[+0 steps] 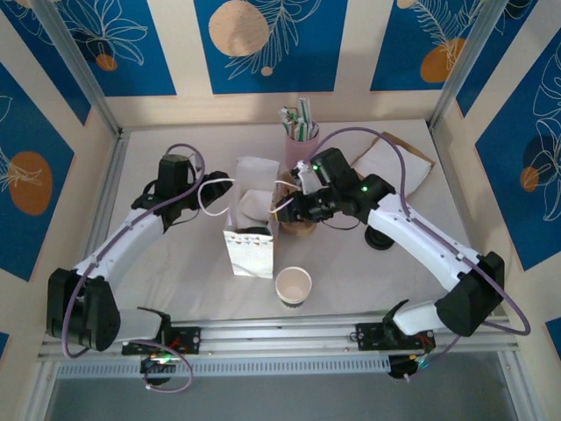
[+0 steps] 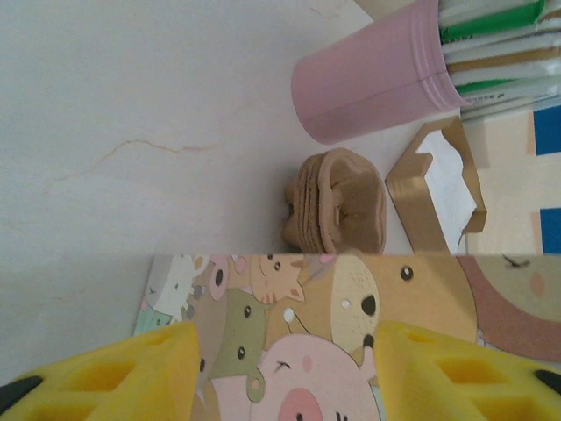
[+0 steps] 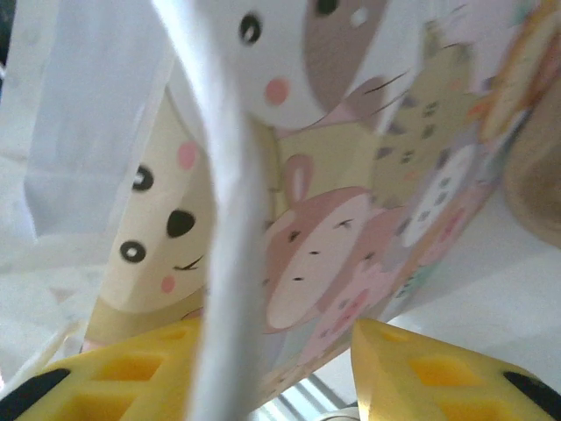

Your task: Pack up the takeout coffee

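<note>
I see the coffee (image 1: 379, 239), a dark round lid, on the table (image 1: 158, 263) right of the bag (image 1: 250, 250), well apart from it and partly covered by the right arm (image 1: 416, 235). The carrier (image 1: 298, 219) sits just right of the bag. The right gripper (image 3: 279, 329) is spread at the bag's right rim, with a white handle (image 3: 230, 219) between its fingers, unclamped. The left gripper (image 2: 287, 338) is spread just left of the bag, gripping nothing.

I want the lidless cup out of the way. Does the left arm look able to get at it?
Probably yes: the lidless cup stands alone near the front edge, nothing over it, though the left gripper must come round the bag.
</note>
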`<state>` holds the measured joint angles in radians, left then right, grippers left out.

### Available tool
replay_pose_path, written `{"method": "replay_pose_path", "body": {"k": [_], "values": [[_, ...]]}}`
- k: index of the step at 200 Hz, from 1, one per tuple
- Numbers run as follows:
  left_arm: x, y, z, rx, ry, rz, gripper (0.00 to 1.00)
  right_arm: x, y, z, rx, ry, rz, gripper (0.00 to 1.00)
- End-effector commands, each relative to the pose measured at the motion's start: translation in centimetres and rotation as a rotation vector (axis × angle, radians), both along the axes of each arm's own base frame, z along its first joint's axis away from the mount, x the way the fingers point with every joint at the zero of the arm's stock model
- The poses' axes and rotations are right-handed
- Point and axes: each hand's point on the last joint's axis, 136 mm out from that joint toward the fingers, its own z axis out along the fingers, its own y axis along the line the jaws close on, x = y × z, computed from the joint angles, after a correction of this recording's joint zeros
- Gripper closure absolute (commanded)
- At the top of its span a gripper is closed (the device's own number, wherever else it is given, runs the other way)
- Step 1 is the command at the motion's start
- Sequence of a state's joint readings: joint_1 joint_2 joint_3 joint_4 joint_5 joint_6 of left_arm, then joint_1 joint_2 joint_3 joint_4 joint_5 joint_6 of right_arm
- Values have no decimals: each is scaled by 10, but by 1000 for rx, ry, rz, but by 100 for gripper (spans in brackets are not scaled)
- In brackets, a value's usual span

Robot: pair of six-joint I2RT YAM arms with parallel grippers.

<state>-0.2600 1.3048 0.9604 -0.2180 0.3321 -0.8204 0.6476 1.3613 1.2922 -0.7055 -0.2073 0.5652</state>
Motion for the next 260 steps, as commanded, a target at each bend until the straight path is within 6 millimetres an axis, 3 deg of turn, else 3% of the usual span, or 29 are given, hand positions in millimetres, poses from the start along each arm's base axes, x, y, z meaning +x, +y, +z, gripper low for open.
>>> {"method": "replay_pose_path", "body": {"k": [1, 64, 97, 144, 174, 207, 221, 260], "values": [[-4, 17, 22, 27, -52, 26, 41, 3, -32, 6, -44, -43, -102, 52], [-29, 54, 42, 99, -79, 109, 32, 11, -101, 33, -19, -153, -280, 48], [-46, 68, 50, 134, -90, 138, 27, 11, -122, 40, 1, -179, -322, 47], [-58, 68, 45, 113, -77, 133, 25, 13, -111, 30, 67, -117, -276, 46], [-58, 63, 44, 87, -76, 113, 25, 15, -124, 3, -31, -56, -332, 45], [-56, 57, 48, 60, -82, 92, 24, 7, -132, -13, -81, -17, -343, 36], [-55, 54, 48, 47, -80, 79, 24, 3, -134, -15, -91, -11, -338, 31], [-52, 41, 50, 12, -86, 37, 25, -10, -142, -3, -118, -19, -348, 30]]}}
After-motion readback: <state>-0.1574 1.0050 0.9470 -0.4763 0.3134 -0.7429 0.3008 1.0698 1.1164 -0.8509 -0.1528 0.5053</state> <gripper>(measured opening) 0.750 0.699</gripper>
